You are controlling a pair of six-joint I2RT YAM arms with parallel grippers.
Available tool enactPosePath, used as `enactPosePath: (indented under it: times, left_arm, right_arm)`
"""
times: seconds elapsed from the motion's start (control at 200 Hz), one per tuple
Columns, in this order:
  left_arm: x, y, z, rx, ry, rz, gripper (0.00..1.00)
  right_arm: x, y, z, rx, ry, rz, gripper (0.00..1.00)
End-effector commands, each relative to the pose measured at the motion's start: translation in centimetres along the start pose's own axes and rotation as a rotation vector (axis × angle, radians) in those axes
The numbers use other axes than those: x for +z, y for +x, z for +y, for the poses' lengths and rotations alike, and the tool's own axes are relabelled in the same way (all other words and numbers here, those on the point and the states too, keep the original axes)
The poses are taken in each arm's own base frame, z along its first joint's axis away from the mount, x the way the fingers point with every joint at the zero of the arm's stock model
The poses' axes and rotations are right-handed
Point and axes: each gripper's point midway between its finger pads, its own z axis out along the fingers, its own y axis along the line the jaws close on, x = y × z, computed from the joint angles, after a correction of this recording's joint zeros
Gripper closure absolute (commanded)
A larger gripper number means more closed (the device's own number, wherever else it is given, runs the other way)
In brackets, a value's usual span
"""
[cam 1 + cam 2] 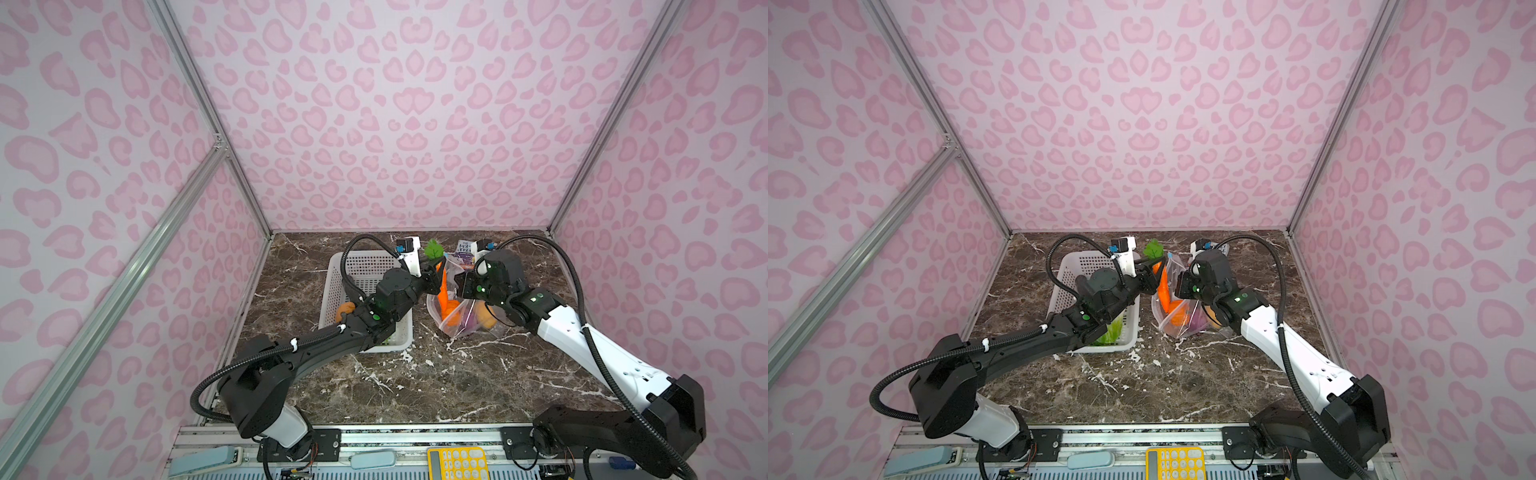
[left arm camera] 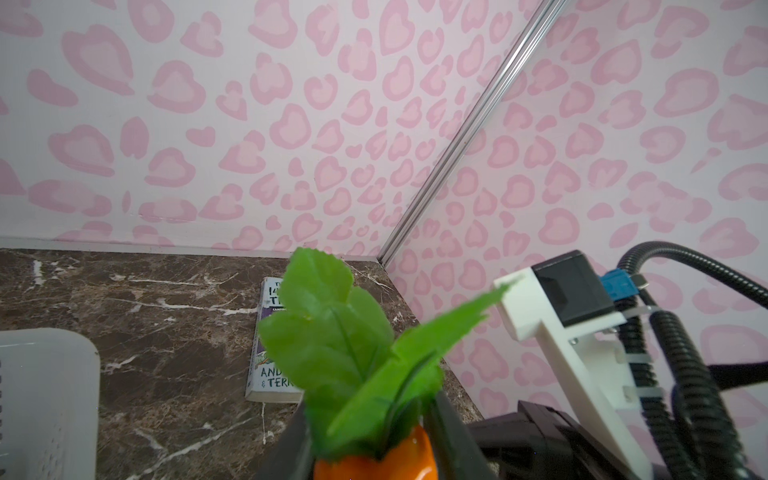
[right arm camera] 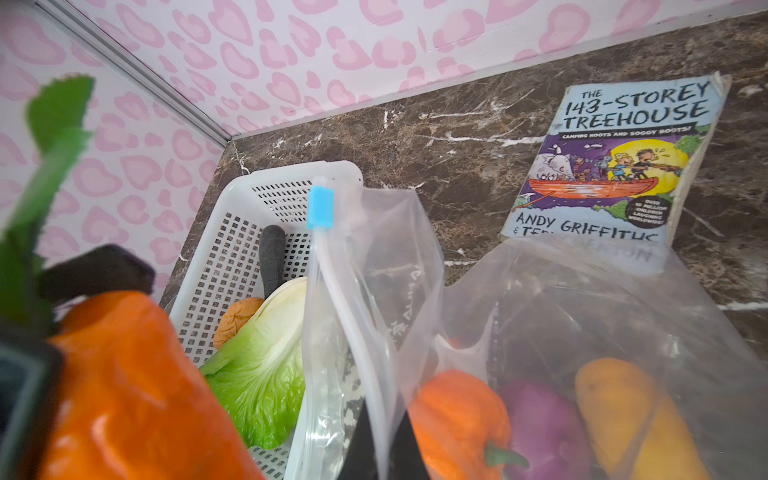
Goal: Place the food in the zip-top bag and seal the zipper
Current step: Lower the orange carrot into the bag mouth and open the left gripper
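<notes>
My left gripper (image 2: pixel 370 440) is shut on the carrot (image 1: pixel 444 289) just below its green leaves (image 2: pixel 332 332). The carrot hangs upright at the mouth of the zip-top bag (image 1: pixel 461 320); I cannot tell whether its tip is inside. My right gripper (image 3: pixel 384 449) is shut on the bag's mouth edge, on the zipper strip (image 3: pixel 349 316), and holds it up. The blue slider (image 3: pixel 320 206) sits at the strip's far end. Inside the bag lie the pumpkin (image 3: pixel 457 415), the purple onion (image 3: pixel 544 428) and a potato (image 3: pixel 623 415). The cabbage (image 3: pixel 266 374) and another potato (image 3: pixel 235 320) lie in the basket.
The white perforated basket (image 1: pixel 361 266) stands left of the bag under my left arm, with a dark grey piece (image 3: pixel 272 257) in it. A paperback book (image 3: pixel 615 162) lies behind the bag near the back wall. A yellow calculator (image 1: pixel 457 463) sits beyond the table's front edge.
</notes>
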Motion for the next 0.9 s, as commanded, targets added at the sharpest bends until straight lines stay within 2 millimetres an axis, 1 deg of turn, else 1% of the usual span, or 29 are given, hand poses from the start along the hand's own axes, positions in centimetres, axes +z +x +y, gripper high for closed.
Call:
enactPosePath:
  times: [0.0,0.15,0.16,0.185,0.325,0.55,0.735,0.9]
  left_arm:
    - [0.4,-0.5,-0.7,0.019,0.031,-0.057,0.63]
    - [0.7,1.2,-0.7,0.025,0.036,-0.023,0.63]
    - [0.8,1.4,-0.8,0.025,0.037,-0.02,0.66]
    - [0.7,1.7,-0.8,0.024,0.04,-0.013,0.67]
    - [0.3,3.3,-0.8,0.017,0.045,0.031,0.67]
    - [-0.4,5.1,-0.3,-0.01,0.034,0.087,0.67]
    - [0.4,6.8,0.2,0.002,0.017,0.147,0.66]
    - [1.3,8.4,0.5,0.006,-0.008,0.214,0.65]
  right_arm:
    - [-0.1,-0.7,0.6,0.001,-0.024,-0.025,1.0]
    - [-0.1,-0.6,0.5,0.001,-0.021,-0.025,1.0]
    - [0.0,-0.6,0.4,0.002,-0.02,-0.024,1.0]
    - [0.0,-0.5,0.4,0.002,-0.019,-0.024,1.0]
    - [0.0,-0.5,0.4,0.003,-0.021,-0.024,1.0]
    - [0.1,-0.6,0.4,0.005,-0.024,-0.026,1.0]
    - [-0.2,-0.7,0.6,0.006,-0.031,-0.034,1.0]
    - [-0.2,-0.4,0.4,0.009,-0.031,-0.03,1.0]
